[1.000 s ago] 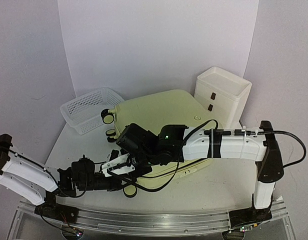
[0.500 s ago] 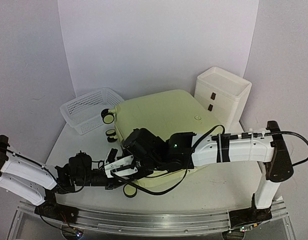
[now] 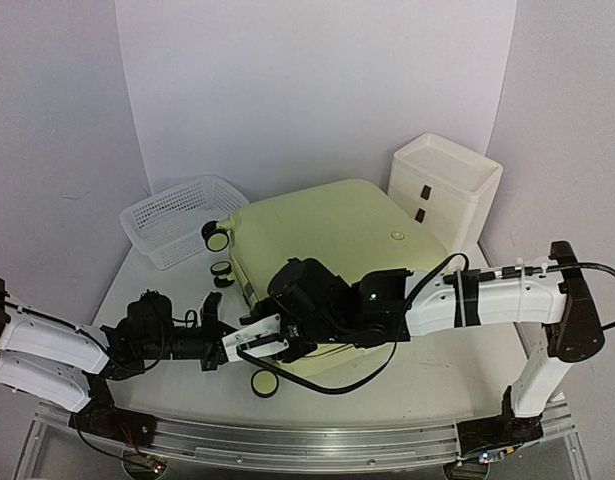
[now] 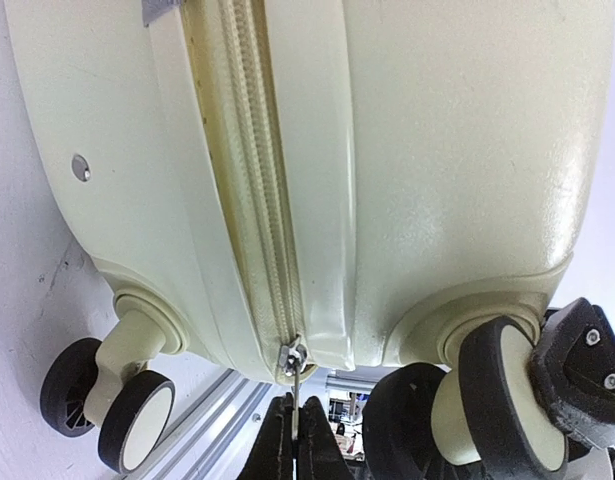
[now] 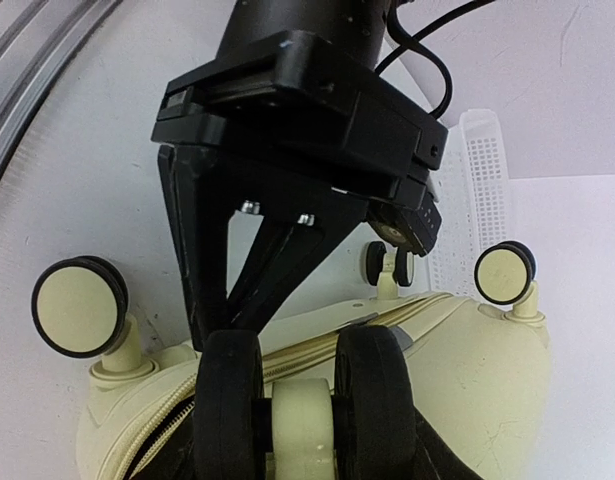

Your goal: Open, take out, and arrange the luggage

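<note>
The pale yellow-green luggage point(image 3: 327, 230) lies flat mid-table, its wheels toward the left. My left gripper point(image 4: 295, 440) point(image 3: 225, 348) is shut on the thin metal zipper pull point(image 4: 296, 372), which hangs from the slider at the near-left corner. Past that corner, toward the near edge, the zip gapes and shows dark lining point(image 5: 172, 445). My right gripper point(image 5: 302, 405) point(image 3: 259, 335) reaches over the shell to that same corner. It is closed around a black-and-cream double wheel point(image 5: 302, 425) point(image 4: 487, 395). One right fingertip point(image 4: 585, 372) presses the wheel's outer side.
A white mesh basket point(image 3: 177, 215) stands at the back left, a white drawer box point(image 3: 442, 195) at the back right. Other luggage wheels point(image 3: 215, 237) point(image 3: 262, 383) stick out on the left. An aluminium rail point(image 3: 287, 440) runs along the near edge.
The right arm has shifted only slightly over the luggage. The left arm has drawn back to the left, still on the zipper pull. The luggage's left end has shifted slightly.
</note>
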